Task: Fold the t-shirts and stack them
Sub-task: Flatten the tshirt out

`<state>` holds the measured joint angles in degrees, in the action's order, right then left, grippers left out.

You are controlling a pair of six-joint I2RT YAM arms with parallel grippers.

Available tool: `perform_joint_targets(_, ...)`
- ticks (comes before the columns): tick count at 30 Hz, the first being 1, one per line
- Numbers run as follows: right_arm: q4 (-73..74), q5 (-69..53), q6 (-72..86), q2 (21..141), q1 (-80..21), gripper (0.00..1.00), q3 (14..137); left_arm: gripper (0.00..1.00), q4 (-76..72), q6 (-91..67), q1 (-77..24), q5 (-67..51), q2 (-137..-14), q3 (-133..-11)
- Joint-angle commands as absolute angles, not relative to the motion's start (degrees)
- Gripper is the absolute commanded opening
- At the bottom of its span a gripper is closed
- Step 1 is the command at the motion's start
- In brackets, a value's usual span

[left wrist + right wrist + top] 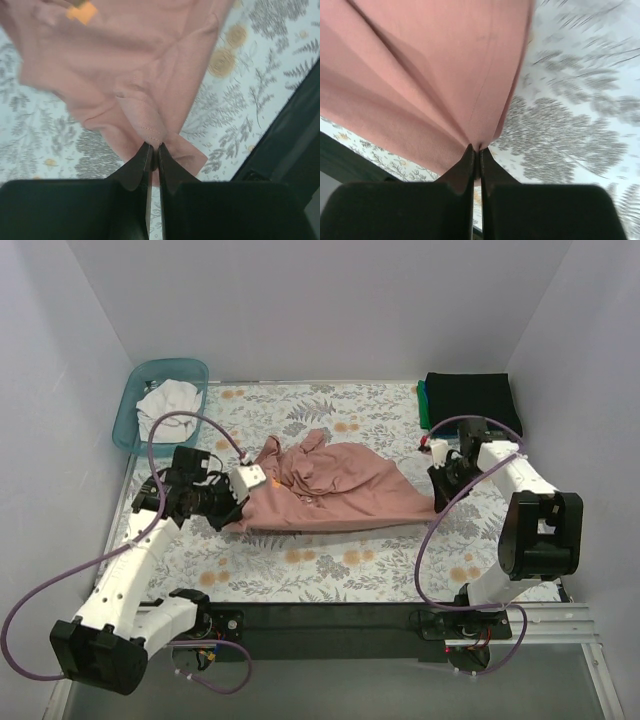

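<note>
A large dusty-pink t-shirt [330, 490] is stretched across the middle of the floral table between both arms. My left gripper [236, 508] is shut on its left hem, seen close in the left wrist view [153, 146] with the pink t-shirt [130, 65] hanging beyond. My right gripper [437, 502] is shut on the shirt's right end, seen in the right wrist view [476, 149] with the pink cloth [430, 65] pulled taut. A folded black t-shirt [470, 398] lies on a teal-green one [423, 405] at the back right. A white t-shirt [167, 400] sits in the basket.
A translucent teal plastic basket [190, 370] stands at the back left corner. The floral tablecloth [330, 565] covers the table. A black strip [330, 618] runs along the near edge between the arm bases. White walls close in three sides.
</note>
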<state>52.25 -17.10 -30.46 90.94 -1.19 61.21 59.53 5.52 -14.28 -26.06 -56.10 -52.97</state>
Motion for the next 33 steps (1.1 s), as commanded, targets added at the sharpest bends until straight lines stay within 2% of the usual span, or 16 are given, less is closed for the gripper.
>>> perform_joint_targets(1, 53.17, -18.63, -29.89, 90.43, -0.53, 0.01, 73.1, 0.0, 53.55, -2.59, -11.35, -24.0, -61.4, -64.46)
perform_joint_targets(4, 53.87, -21.61, -26.9, 92.63, 2.63, 0.01, 87.59, 0.0, 43.53, -9.73, -7.4, -20.92, -69.74, -75.11)
perform_joint_targets(5, 53.88, -22.32, -26.11, 94.12, 3.94, 0.01, 95.46, 0.0, 39.33, -14.72, -4.34, -20.4, -72.31, -82.89)
perform_joint_targets(8, 53.61, -25.92, -23.12, 96.76, 6.49, 0.01, 105.35, 0.0, 35.61, -22.99, -0.09, -22.14, -80.93, -97.18)
perform_joint_targets(11, 53.26, -28.03, -20.4, 98.87, 7.9, 0.01, 114.86, 0.0, 32.36, -26.62, 2.64, -23.64, -84.46, -102.21)
perform_joint_targets(14, 53.44, -28.91, -20.13, 98.79, 7.91, 0.01, 117.86, 0.0, 32.34, -27.25, 2.55, -29.86, -81.85, -98.2)
perform_joint_targets(18, 53.61, -30.23, -23.28, 93.71, 7.91, 0.01, 106.91, 0.0, 34.44, -18.5, 2.64, -39.01, -71.23, -83.99)
perform_joint_targets(20, 53.96, -30.67, -26.34, 89.66, 7.65, 0.01, 95.31, 0.0, 41.17, -13.12, 2.64, -40.95, -66.99, -78.69)
perform_joint_targets(23, 54.67, -27.96, -31.61, 85.44, 6.16, 0.01, 79.32, 0.0, 50.4, -5.47, 2.64, -39.03, -61.1, -69.11)
perform_joint_targets(26, 54.93, -23.92, -34.18, 85.07, 2.66, 0.01, 67.29, 0.0, 53.35, -0.27, 2.72, -35.34, -55.82, -57.34)
perform_joint_targets(29, 54.84, -21.01, -34.81, 89.11, -2.26, 0.01, 62.85, 0.0, 51.77, 4.03, 2.64, -31.73, -54.49, -48.62)
perform_joint_targets(30, 54.67, -20.05, -34.02, 90.51, -2.98, 0.12, 62.58, 0.0, 51.07, 4.13, 2.64, -31.38, -54.84, -47.39)
perform_joint_targets(31, 54.84, -20.04, -33.84, 92.62, -3.34, 0.37, 63.01, 0.0, 50.54, 4.3, 2.64, -31.03, -55.54, -46.16)
perform_joint_targets(33, 55.89, -19.95, -34.1, 93.25, -3.25, 0.52, 65.37, 0.0, 50.53, 5.35, 2.64, -31.11, -58.26, -45.09)
